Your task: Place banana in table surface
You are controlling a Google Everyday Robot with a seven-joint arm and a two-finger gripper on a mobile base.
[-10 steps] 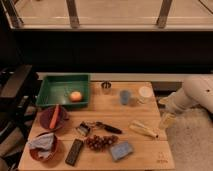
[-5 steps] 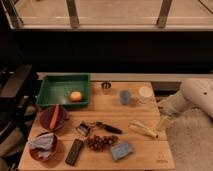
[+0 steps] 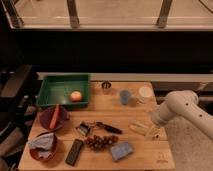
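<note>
Banana (image 3: 140,128) rests on table (image 3: 115,107) near right edge — gripper (image 3: 153,131) at it; I cannot tell its grip. Grasp unconfirmed.

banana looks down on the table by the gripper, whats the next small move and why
Probably ease the gripper down and to the left, over the banana to grasp it. The banana seems to lie flat on the table surface near its right edge, with the gripper low at the banana's right end, so picking it up looks still to come.
</note>
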